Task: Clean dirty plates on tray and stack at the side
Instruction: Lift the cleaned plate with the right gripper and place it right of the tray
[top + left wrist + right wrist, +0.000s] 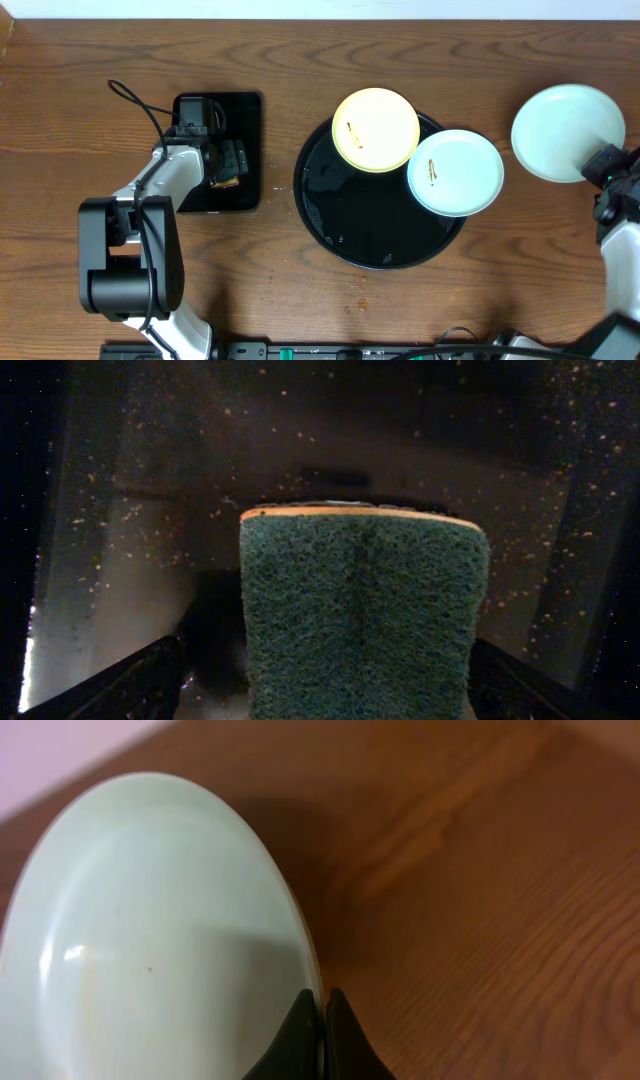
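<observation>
1. The brown wooden counter (70,70) is bare along its far edge, where a pale strip of wall shows. Its whole left end is bare too.
2. The large round glossy black tray (335,215) sits mid-counter, and the near and left parts of its floor are uncovered.
3. A pale yellow round plate (375,130) lies over the tray's far-left rim, with a brown smear on its left part. A pale mint-white round plate (455,172) overhangs the tray's right rim and also carries a small brown smear. The edges of these two plates meet or nearly meet; I cannot tell which.
4. A broad band of bare wood separates the round tray from the small rectangular black tray (248,120) on the left. Only a narrow strip of wood separates the plate on the tray's right rim from a second pale mint-white round plate (565,130). That plate is off the tray, close to the right edge of the overhead view.
5. The right arm (622,240) comes in from the near right corner. The right jaws are pinched shut on the right rim of the second plate, the black fingertips (303,1032) pressed together there. A shadow falls on the wood beside the plate.
6. The left arm (165,180) rises from the near left and folds forward, its wrist over the small tray. The left jaws stand wide apart, straddling a green scouring sponge with an orange layer (365,620). A gap shows at the left finger; whether the right finger touches the sponge I cannot tell.
</observation>
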`<act>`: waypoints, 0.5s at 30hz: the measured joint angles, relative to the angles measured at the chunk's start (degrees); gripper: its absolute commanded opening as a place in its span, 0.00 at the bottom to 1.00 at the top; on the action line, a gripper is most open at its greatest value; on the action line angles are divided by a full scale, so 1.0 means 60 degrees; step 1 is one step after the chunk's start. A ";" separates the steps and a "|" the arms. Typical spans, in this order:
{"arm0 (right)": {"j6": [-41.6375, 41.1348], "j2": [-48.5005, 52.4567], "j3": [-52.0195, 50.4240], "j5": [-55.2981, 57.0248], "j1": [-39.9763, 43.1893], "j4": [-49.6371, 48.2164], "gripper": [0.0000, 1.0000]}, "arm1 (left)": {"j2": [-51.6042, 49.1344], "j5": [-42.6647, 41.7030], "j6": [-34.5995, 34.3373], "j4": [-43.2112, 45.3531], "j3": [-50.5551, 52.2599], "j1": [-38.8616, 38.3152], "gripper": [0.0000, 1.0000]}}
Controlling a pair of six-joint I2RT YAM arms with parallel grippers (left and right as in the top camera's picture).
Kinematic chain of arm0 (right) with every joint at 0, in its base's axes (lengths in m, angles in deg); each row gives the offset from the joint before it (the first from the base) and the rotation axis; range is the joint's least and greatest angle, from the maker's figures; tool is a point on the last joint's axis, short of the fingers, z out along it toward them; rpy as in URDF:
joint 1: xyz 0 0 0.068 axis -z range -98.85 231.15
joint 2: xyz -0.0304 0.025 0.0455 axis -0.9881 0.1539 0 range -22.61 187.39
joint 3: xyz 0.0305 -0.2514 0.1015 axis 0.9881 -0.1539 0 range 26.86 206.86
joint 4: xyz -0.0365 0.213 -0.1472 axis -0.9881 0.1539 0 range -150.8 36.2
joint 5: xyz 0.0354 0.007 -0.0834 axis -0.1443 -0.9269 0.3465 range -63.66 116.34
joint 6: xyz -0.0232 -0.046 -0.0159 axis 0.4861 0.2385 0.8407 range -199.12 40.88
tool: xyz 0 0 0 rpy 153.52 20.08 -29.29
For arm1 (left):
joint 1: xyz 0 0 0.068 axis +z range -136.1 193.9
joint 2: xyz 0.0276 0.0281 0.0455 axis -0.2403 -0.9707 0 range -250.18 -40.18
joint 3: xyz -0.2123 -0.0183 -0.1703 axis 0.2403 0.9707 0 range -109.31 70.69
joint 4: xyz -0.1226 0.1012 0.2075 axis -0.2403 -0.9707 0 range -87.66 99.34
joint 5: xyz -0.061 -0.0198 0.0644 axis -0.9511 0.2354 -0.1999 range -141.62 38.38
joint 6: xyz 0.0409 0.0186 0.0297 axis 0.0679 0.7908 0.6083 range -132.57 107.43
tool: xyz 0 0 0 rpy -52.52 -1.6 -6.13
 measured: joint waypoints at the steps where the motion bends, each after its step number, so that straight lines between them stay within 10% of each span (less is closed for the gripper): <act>1: -0.0007 0.0372 0.0000 -0.0007 0.0073 -0.0160 0.01 | 0.0000 0.0004 0.0000 0.0007 0.0000 0.0000 0.89; 6: -0.0044 0.1774 0.0004 -0.0066 0.0208 -0.0838 0.01 | 0.0000 0.0004 0.0000 0.0007 0.0000 0.0000 0.89; 9: -0.0098 0.2197 0.0000 -0.0135 0.0208 -0.1078 0.65 | 0.0000 0.0000 0.0000 0.0007 0.0000 0.0000 0.89; 15: -0.0124 0.2226 0.0138 -0.0419 0.0208 -0.0929 0.63 | 0.0000 0.0004 0.0000 0.0007 0.0000 0.0000 0.89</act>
